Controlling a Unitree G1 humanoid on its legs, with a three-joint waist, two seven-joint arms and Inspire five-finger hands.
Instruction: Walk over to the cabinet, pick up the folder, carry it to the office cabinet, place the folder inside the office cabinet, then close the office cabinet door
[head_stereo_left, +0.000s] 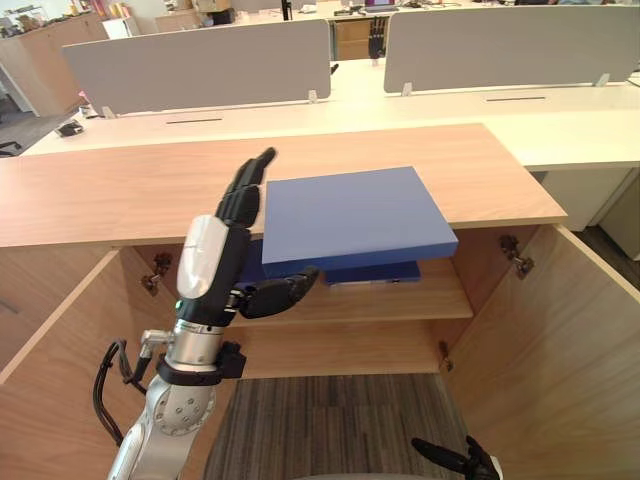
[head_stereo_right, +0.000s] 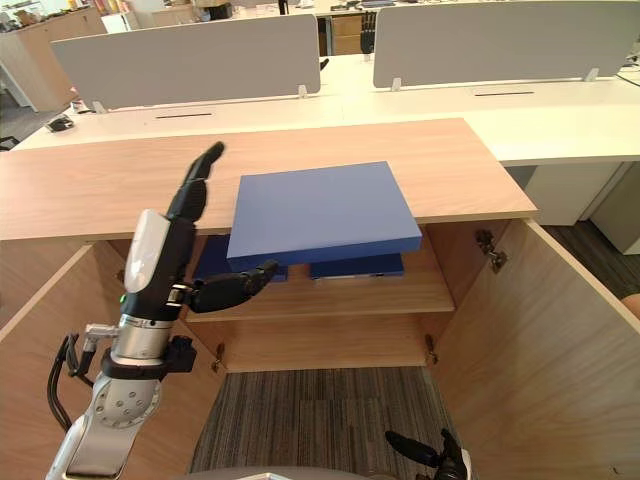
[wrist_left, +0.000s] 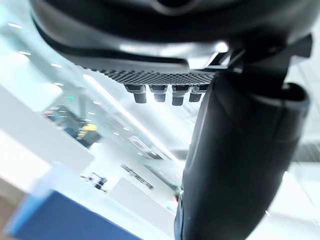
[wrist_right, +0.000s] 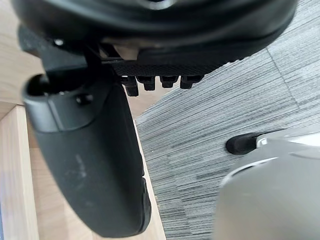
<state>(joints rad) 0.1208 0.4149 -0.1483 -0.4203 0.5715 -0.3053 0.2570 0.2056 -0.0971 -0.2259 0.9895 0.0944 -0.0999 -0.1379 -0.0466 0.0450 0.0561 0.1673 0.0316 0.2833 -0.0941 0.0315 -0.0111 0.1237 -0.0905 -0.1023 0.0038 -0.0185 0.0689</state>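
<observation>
A blue folder (head_stereo_left: 352, 215) lies flat and overhangs the front edge of the wooden office cabinet top (head_stereo_left: 120, 185). My left hand (head_stereo_left: 212, 255) is raised at the folder's left edge, open. Its fingers point forward and slanting up beside that edge and its thumb (head_stereo_left: 280, 293) reaches under the front left corner. The left wrist view shows the folder (wrist_left: 60, 220) past the thumb (wrist_left: 240, 160). Low at the bottom edge, over the carpet, my right hand (head_stereo_left: 452, 460) hangs open and holds nothing.
Both cabinet doors stand open, the left door (head_stereo_left: 50, 380) and the right door (head_stereo_left: 560, 350). More blue folders (head_stereo_left: 372, 272) lie on the inner shelf (head_stereo_left: 420, 300). Behind the cabinet are white desks (head_stereo_left: 560, 130) with grey partitions (head_stereo_left: 200, 65). Striped carpet (head_stereo_left: 330, 420) lies below.
</observation>
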